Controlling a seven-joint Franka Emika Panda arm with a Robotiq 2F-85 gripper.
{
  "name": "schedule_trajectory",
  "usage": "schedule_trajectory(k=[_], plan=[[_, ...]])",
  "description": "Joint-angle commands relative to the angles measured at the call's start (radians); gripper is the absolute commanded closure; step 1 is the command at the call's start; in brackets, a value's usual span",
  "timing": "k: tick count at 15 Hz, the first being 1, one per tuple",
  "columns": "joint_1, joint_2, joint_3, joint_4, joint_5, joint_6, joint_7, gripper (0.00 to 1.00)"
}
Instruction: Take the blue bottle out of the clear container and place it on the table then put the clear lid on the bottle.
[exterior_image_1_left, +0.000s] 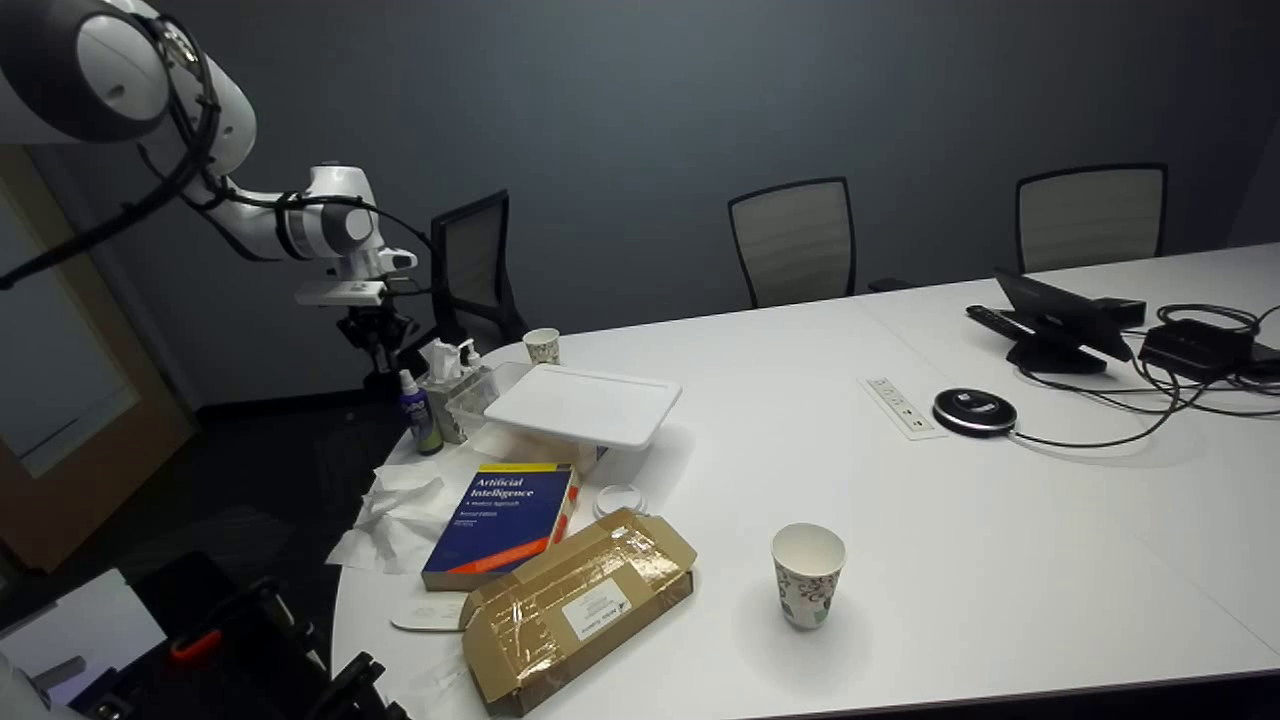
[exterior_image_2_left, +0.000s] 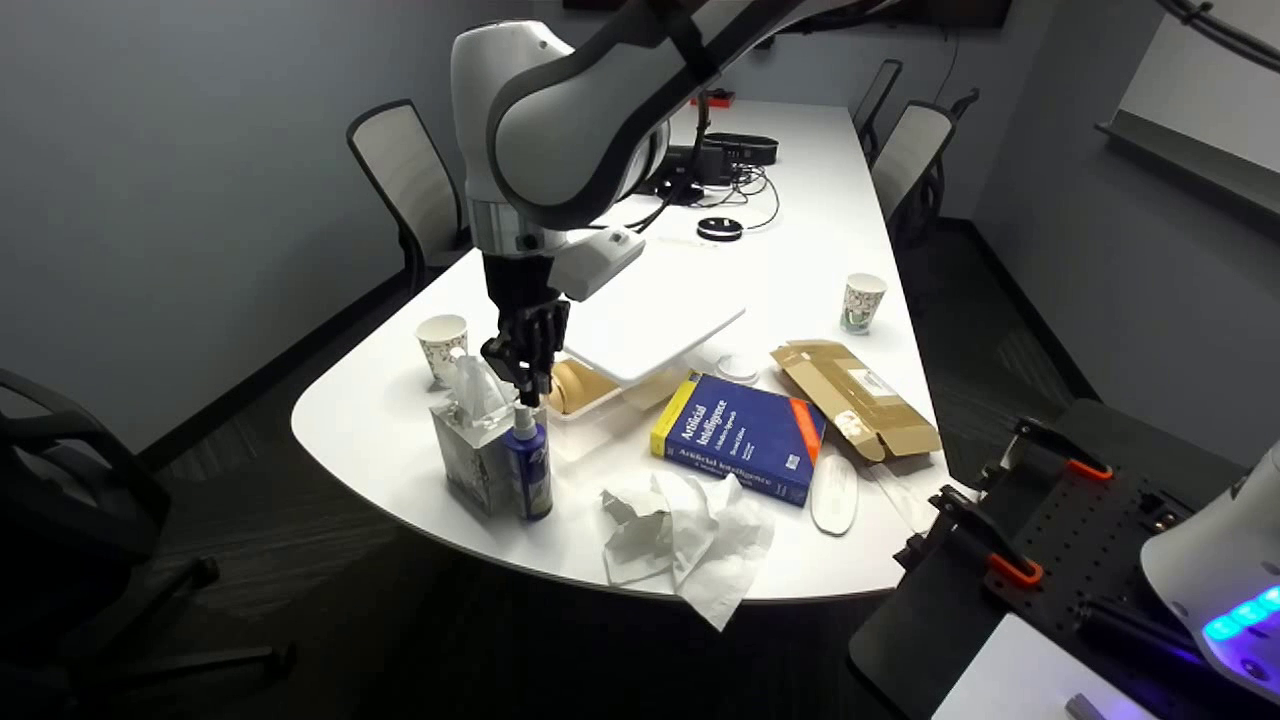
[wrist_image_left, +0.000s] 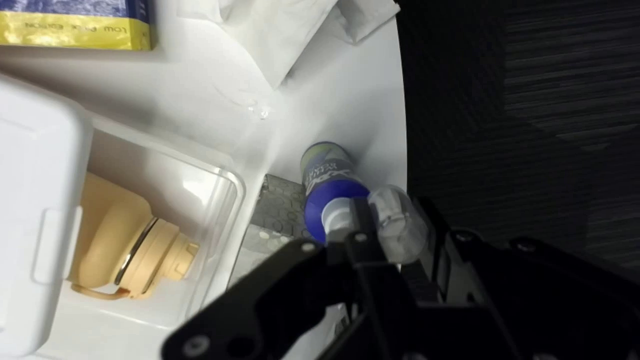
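Observation:
The blue bottle (exterior_image_2_left: 532, 470) stands upright near the rounded edge of the table (exterior_image_2_left: 370, 400), outside the clear container (wrist_image_left: 231, 195). White collar parts top the bottle in the wrist view. My gripper (wrist_image_left: 395, 220) is above and beside the bottle's top, its jaws closed around the small clear lid (wrist_image_left: 400, 227). One finger covers part of the bottle's white neck in that view. Whether the lid touches the bottle cannot be told. In both exterior views the lid is too small or hidden to make out.
A tissue box (exterior_image_2_left: 470, 450) adjoins the bottle. The container holds a beige flask (wrist_image_left: 117, 235), with a white tray-like cover (exterior_image_1_left: 590, 400) tilted over it. Crumpled paper (exterior_image_2_left: 690, 530), a blue book (exterior_image_2_left: 740, 430) and a paper cup (exterior_image_2_left: 440, 345) are nearby. The table edge is close.

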Motion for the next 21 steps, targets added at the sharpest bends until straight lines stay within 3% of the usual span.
schedule_trajectory(k=[1,21], plan=[[0.013,0.008,-0.008,0.022,-0.031,-0.010,-0.008,0.94],[0.032,0.114,-0.022,0.140,-0.119,0.024,-0.017,0.94]])
